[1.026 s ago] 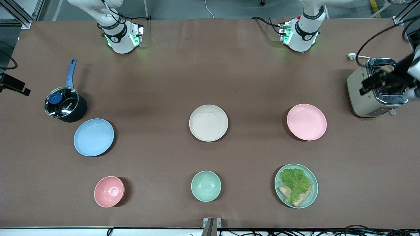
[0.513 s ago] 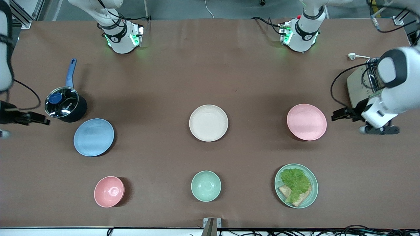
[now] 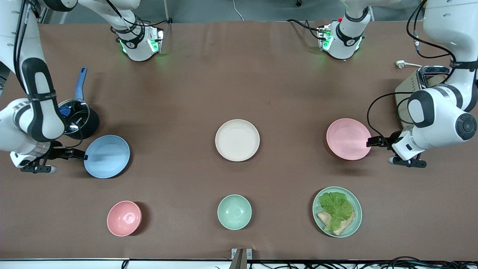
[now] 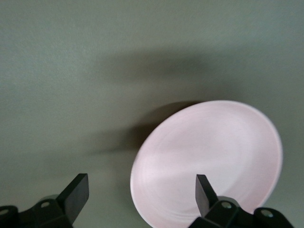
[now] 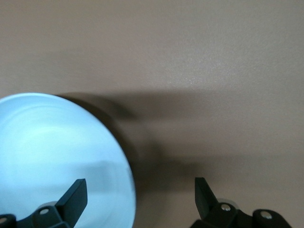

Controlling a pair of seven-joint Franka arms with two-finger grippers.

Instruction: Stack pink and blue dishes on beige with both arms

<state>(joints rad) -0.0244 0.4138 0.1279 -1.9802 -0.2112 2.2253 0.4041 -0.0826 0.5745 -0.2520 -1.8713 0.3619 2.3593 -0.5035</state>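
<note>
The beige plate [image 3: 237, 140] lies in the middle of the table. Toward the left arm's end lies the pink plate [image 3: 348, 139] [image 4: 209, 161]. My left gripper [image 3: 370, 142] [image 4: 141, 194] is low at its outer edge and open, with the plate's rim between its fingers and nothing gripped. The blue plate [image 3: 107, 156] [image 5: 57, 156] lies toward the right arm's end. There my right gripper [image 3: 83, 156] [image 5: 140, 197] hangs open at the outer rim, one finger over the plate and one over bare table.
A dark saucepan [image 3: 76, 120] with a glass lid and blue handle stands just beside the blue plate. A toaster [image 3: 407, 93] stands by the left arm's elbow. Nearer the front camera are a pink bowl [image 3: 124, 218], a green bowl [image 3: 234, 212] and a green plate [image 3: 356, 220] with lettuce and bread.
Both arms have swung in from the table's ends and come down. The left gripper now reaches the pink plate's edge, the right gripper the blue plate's edge. No plate has moved.
</note>
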